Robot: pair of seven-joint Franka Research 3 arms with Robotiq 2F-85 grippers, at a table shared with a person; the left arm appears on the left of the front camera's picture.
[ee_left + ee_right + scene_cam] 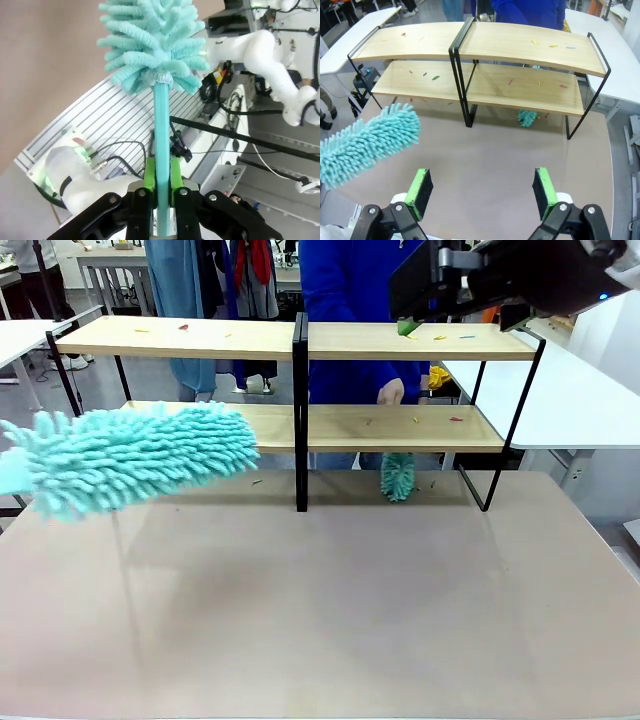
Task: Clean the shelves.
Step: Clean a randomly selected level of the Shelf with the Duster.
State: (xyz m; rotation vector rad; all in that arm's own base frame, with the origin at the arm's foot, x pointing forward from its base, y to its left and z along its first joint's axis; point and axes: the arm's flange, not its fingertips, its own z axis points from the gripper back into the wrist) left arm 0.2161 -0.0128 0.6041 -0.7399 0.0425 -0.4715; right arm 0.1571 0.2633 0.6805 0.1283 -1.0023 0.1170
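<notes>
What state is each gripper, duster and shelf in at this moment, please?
left gripper: shut on the handle of the large duster.
large duster: held aloft, head roughly level.
right gripper: open, empty.
shelves: upright, coloured scraps on the boards.
small duster: head down below the lower right board.

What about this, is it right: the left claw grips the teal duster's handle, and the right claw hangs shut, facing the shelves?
No. The right claw is open, not shut: the right wrist view shows its green pads wide apart, nothing between them. The left claw does grip the teal duster by its handle, and the right claw faces the shelves.
</notes>
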